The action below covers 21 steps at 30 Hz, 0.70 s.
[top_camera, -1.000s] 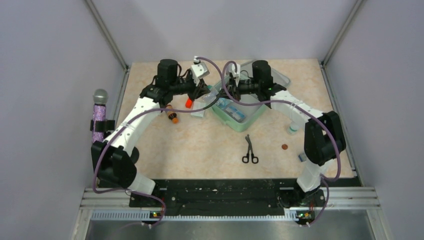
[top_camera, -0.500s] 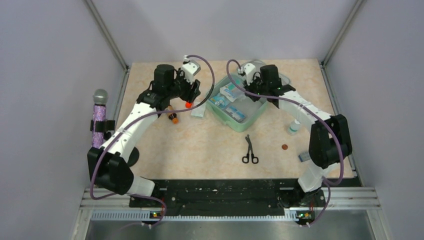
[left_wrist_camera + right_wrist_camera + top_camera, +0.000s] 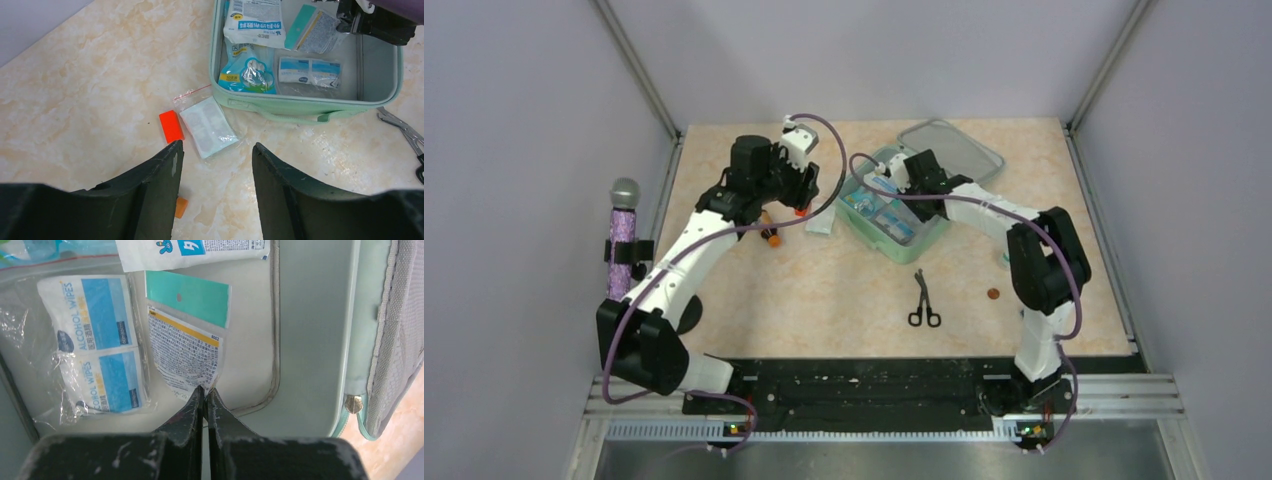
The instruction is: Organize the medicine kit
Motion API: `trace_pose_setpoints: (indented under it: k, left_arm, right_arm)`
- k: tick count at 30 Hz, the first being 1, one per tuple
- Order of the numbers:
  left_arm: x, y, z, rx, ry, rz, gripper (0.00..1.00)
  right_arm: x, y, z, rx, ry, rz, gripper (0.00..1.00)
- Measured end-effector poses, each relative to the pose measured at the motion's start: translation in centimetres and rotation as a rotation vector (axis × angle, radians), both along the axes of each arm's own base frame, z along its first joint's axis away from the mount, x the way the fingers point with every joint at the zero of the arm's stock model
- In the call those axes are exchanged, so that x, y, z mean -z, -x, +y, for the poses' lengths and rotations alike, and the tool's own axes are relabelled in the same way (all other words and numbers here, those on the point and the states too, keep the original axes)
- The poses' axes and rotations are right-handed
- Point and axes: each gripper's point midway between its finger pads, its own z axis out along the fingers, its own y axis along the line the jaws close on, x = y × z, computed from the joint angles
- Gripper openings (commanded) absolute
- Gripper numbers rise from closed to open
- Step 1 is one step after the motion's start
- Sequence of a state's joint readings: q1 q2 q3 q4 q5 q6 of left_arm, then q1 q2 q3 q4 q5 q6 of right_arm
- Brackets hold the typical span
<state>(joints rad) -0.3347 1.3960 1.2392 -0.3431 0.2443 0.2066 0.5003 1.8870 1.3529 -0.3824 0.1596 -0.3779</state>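
Right jaws pinch sachet (image 3: 184, 357), wipes (image 3: 97, 345) just beside.

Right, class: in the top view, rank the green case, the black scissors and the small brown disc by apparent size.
Largest: green case
Middle: black scissors
Smallest: small brown disc
None look alike.

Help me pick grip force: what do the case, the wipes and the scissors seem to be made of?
Case: probably soft fabric or coated synthetic, matte mint, with a zip and mesh lining. Wipes: printed sachets, paper or foil, inside crinkled clear film. Scissors: black loops are likely plastic; the blades are grey metal, shiny in the left wrist view.
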Motion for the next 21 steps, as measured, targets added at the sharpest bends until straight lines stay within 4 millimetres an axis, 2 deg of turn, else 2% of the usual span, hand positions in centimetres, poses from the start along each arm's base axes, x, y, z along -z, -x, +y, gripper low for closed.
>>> trace_pose_setpoints:
  k: [3, 5, 12, 16, 21]
  left_arm:
    - [-0.1, 0.1, 0.1, -0.003, 0.003, -0.002, 0.58]
    - [-0.1, 0.2, 0.1, -0.004, 0.003, -0.002, 0.58]
    - [0.1, 0.3, 0.2, -0.005, 0.002, 0.0, 0.58]
    - [0.1, 0.3, 0.2, -0.005, 0.001, 0.002, 0.58]
    - [0.3, 0.5, 0.3, -0.002, -0.006, 0.002, 0.58]
  right_arm:
    - [-0.2, -0.6, 0.5, 0.01, -0.006, -0.003, 0.02]
    - [-0.3, -0.6, 0.7, 0.012, -0.017, 0.0, 0.07]
    - [0.0, -0.2, 1.7, -0.01, -0.059, 0.033, 0.06]
    - [0.4, -0.6, 3.1, -0.046, -0.096, 0.06, 0.08]
    - [1.5, -1.4, 3.6, -0.062, -0.112, 0.098, 0.3]
